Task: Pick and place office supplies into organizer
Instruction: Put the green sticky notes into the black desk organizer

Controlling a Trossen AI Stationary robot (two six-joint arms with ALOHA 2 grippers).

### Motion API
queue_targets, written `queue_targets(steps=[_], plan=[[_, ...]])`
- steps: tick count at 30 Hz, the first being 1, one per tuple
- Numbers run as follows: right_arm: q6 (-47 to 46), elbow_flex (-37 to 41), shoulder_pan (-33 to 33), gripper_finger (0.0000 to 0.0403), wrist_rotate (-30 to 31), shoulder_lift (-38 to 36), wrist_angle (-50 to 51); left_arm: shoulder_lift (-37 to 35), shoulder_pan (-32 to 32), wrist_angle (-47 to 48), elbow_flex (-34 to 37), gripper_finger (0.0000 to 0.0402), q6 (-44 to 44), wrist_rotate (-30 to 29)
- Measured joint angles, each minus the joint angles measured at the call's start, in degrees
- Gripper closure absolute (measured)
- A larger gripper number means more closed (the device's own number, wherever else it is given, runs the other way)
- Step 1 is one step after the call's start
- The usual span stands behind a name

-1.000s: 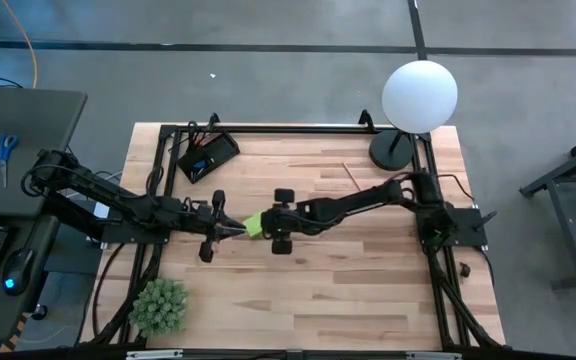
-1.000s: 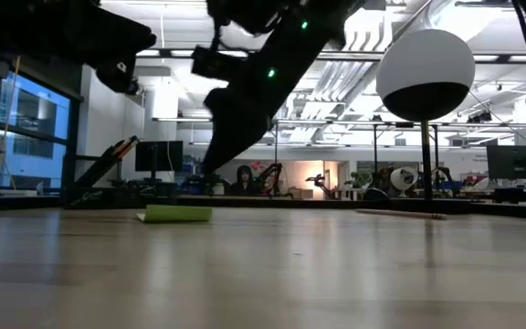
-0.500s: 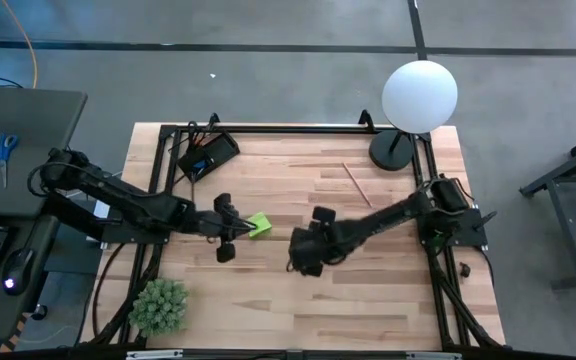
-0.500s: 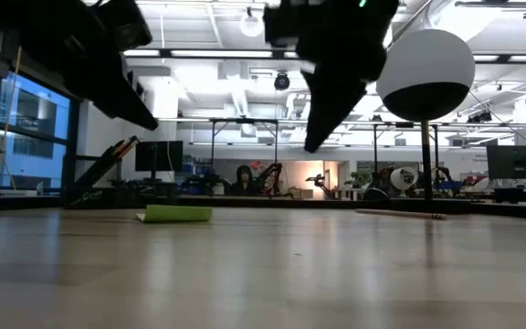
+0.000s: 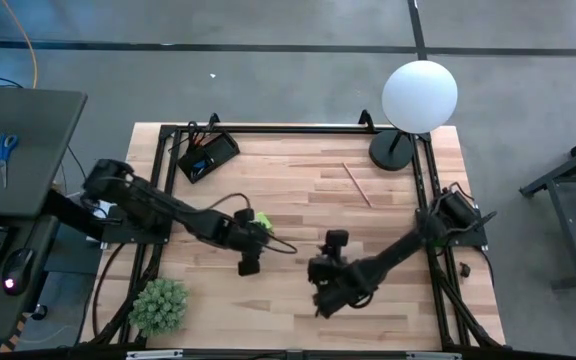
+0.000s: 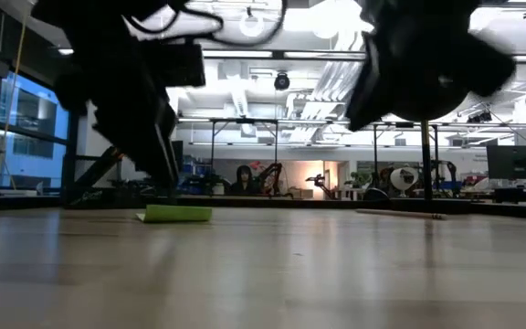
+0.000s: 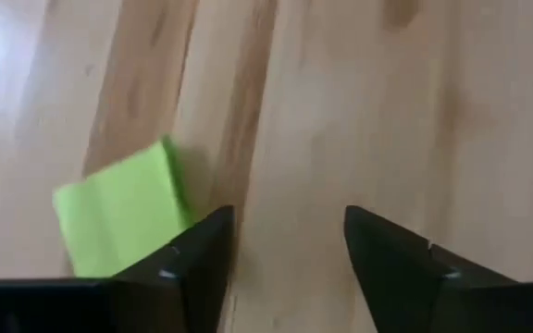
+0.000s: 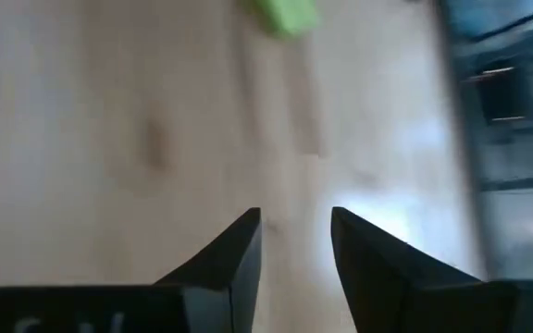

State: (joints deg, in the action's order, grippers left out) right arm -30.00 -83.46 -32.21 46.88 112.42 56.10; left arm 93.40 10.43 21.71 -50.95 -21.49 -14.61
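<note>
The green sticky-note pad (image 5: pixel 261 218) lies flat on the wooden table (image 5: pixel 298 330) near its middle; it also shows in the low view (image 6: pixel 176 213). My left gripper (image 7: pixel 287 242) hangs open just above the table, tipped steeply down. The pad (image 7: pixel 123 217) lies beside its one finger, outside the gap. My right gripper (image 8: pixel 294 242) stands open nearer the table's front edge (image 5: pixel 320 285), pointing back at the far-off pad (image 8: pixel 285 14). The black organizer (image 5: pixel 206 155) sits at the far left corner with pens in it. A pencil (image 5: pixel 356 184) lies at the far right.
A white globe lamp (image 5: pixel 419 94) on a round black base (image 5: pixel 391 151) stands at the far right corner. A green spiky plant (image 5: pixel 158 305) sits at the near left corner. A black frame (image 5: pixel 288 129) runs round the table. Bare wood lies between both grippers.
My left gripper has come down toward the table, beside the pad, and tipped steeply downward. My right gripper has drawn back from the pad toward the near edge and the right. The green pad has stayed flat on the table.
</note>
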Motion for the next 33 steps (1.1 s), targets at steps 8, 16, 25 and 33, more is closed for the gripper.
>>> queue_targets(steps=[8, 16, 25, 33], plan=[[-8.9, 11.1, -0.6, 0.0279, 13.1, 0.0, 1.8, 4.0, -4.7, 8.5, -4.5, 0.0199, -6.0, -2.4], [-18.4, 20.9, -0.6, 0.0279, 18.6, -0.1, -0.9, 4.0, -7.3, 8.4, -4.7, 0.0241, -7.5, -0.7], [-29.9, 28.1, -0.6, 0.0279, 19.6, -0.1, -1.3, 5.5, -7.0, 6.8, -4.7, 0.0293, -9.1, 3.3], [-33.2, 27.0, -3.3, 0.0279, 18.1, -0.1, -1.2, 8.3, -7.0, 7.3, -4.6, 0.0285, -9.0, 0.6]])
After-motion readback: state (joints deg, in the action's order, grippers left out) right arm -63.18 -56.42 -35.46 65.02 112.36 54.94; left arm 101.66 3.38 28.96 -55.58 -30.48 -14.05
